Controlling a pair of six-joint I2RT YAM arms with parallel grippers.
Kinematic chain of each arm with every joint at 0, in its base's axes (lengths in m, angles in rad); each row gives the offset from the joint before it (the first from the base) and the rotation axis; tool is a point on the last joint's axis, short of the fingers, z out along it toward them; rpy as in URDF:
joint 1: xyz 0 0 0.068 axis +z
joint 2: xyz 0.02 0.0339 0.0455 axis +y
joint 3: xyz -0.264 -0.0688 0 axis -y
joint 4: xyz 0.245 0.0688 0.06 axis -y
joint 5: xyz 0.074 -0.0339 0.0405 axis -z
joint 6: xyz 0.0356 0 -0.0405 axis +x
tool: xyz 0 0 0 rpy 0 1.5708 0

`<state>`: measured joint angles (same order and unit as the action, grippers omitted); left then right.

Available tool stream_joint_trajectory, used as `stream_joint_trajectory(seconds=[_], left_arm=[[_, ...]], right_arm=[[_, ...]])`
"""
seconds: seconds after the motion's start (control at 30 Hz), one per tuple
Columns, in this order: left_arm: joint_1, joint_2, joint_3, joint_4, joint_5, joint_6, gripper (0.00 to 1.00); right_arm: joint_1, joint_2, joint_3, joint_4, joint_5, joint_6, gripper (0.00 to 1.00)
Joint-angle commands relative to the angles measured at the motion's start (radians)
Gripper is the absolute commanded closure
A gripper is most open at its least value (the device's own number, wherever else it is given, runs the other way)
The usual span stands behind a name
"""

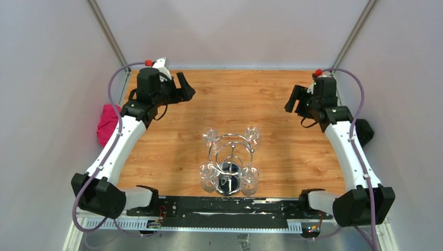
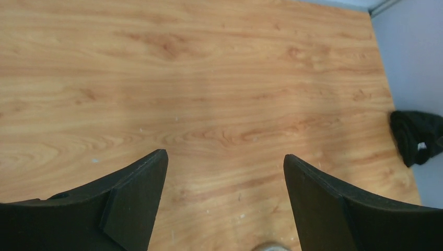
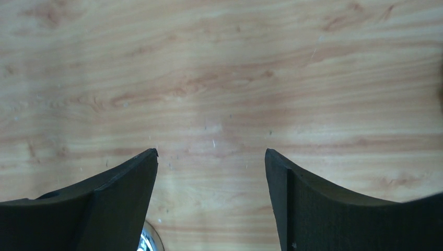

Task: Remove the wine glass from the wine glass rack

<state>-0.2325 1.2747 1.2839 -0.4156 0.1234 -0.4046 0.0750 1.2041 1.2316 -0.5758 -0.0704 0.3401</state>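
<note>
The wine glass rack [image 1: 230, 149], chrome wire with curling loops over a round mirrored base, stands near the front middle of the wooden table. Several clear wine glasses hang on it, among them a back left one [image 1: 210, 137], a back right one [image 1: 252, 135] and a front right one [image 1: 249, 179]. My left gripper [image 1: 178, 84] [image 2: 224, 159] hovers open at the far left corner, well away from the rack. At the far right my right gripper [image 1: 295, 102] [image 3: 210, 154] is also open over bare wood. A shiny curved edge [image 3: 148, 240] shows at the bottom of the right wrist view.
A pink cloth [image 1: 107, 123] lies beside the table's left edge. A black cloth [image 1: 364, 130] [image 2: 416, 137] lies at the right edge. Grey walls close in the left, right and back sides of the wooden table [image 1: 261, 99].
</note>
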Motion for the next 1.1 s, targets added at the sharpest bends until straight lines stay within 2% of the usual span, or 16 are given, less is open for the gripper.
stream_joint_trajectory(seconds=[0.0, 0.13, 0.3, 0.4, 0.53, 0.63, 0.73, 0.87, 1.07], left_arm=[[-0.009, -0.077, -0.165, 0.121, 0.145, -0.082, 0.14], [-0.011, -0.128, -0.28, 0.217, 0.228, -0.122, 0.17], [-0.011, -0.15, -0.395, 0.405, 0.413, -0.214, 0.2], [-0.011, -0.173, -0.42, 0.424, 0.418, -0.216, 0.21], [-0.011, -0.212, -0.47, 0.503, 0.427, -0.251, 0.25], [-0.011, -0.238, -0.49, 0.52, 0.45, -0.266, 0.25], [-0.011, -0.283, -0.525, 0.555, 0.474, -0.302, 0.3], [-0.011, -0.344, -0.575, 0.565, 0.499, -0.32, 0.36], [-0.011, -0.437, -0.669, 0.564, 0.486, -0.344, 0.37]], right_arm=[[0.047, -0.101, -0.122, -0.029, -0.089, 0.013, 0.21], [0.058, -0.204, -0.189, -0.013, -0.2, 0.018, 0.21], [0.058, -0.369, -0.245, 0.05, -0.296, 0.06, 0.22], [0.059, -0.425, -0.242, 0.068, -0.339, 0.101, 0.22], [0.059, -0.443, -0.274, 0.134, -0.476, 0.189, 0.23], [0.058, -0.433, -0.276, 0.141, -0.535, 0.186, 0.24], [0.058, -0.426, -0.288, 0.159, -0.594, 0.211, 0.27], [0.058, -0.434, -0.322, 0.193, -0.614, 0.249, 0.33], [0.072, -0.433, -0.34, 0.208, -0.652, 0.289, 0.42]])
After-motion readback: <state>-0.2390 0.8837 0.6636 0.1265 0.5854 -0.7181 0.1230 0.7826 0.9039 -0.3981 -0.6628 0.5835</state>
